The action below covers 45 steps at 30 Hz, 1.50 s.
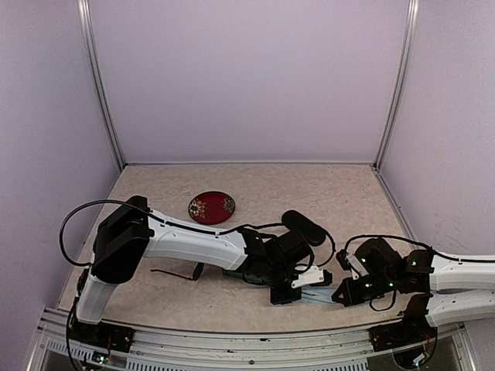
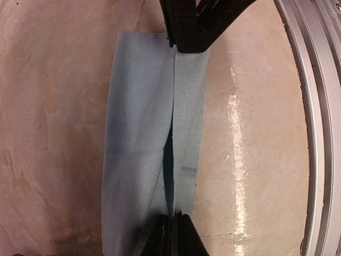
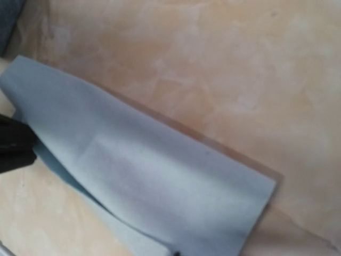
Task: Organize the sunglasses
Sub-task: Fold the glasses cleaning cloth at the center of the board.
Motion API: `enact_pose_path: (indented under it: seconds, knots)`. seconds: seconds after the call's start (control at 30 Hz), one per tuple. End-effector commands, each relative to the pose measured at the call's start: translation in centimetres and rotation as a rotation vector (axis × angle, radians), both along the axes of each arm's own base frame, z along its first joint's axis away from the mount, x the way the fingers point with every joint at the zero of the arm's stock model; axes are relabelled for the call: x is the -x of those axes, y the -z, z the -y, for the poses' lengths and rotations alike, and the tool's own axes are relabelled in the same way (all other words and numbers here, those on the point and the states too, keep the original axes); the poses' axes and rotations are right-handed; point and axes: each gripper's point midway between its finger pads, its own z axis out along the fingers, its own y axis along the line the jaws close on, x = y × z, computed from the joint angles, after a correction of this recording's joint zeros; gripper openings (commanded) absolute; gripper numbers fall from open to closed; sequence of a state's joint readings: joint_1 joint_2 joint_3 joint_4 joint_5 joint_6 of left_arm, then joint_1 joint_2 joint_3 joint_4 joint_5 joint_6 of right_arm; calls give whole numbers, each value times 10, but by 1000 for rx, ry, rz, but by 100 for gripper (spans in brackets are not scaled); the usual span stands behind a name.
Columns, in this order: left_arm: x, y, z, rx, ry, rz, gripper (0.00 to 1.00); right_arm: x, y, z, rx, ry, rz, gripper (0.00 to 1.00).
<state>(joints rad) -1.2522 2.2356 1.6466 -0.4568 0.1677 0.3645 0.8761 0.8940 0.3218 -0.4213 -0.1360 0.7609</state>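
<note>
**Pouch pinched at both ends; no sunglasses packed that I could see.**

I had the left gripper [image 2: 171, 228] pressed together on the left end of the pouch [image 2: 138, 133]. The right gripper [image 2: 186, 40] was closed on its right end. The pouch lay flat on the table [image 1: 348, 201] between them, its slit barely parted, and I could not tell whether anything was inside. The black pair [image 1: 176, 273] lay on the table beside the left forearm, well apart from the pouch. The other pair I could not find; the left arm may have hidden it. The black case [image 1: 303, 226] sat just behind the left wrist. I judged the job barely begun: the pouch needed opening, and at least the black pair was left to put away.
</note>
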Motion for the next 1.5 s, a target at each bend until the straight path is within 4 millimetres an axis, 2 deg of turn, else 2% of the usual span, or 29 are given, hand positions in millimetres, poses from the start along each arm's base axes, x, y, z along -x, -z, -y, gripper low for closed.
enact_pose_path:
  seconds: [0.0, 0.17, 0.37, 1.1, 1.33, 1.47]
  knots:
    - [3, 5, 4, -8, 15, -3, 7, 4, 4, 0, 4, -16, -3, 0]
    - [2, 6, 5, -8, 16, 1, 6, 4, 4, 0, 5, -17, -2, 0]
    - [3, 8, 5, -11, 18, -6, 1, 4, 5, 0, 6, -17, -5, 0]
    - [6, -15, 5, 11, 7, 10, 0, 3, 1, -2, -2, -26, 7, 0]
    - [5, -16, 5, 8, -1, 13, 0, 3, 2, -2, 0, -30, 6, 4]
    - [4, -20, 6, 13, -9, 15, 0, 2, -1, -2, -3, -32, 13, 10]
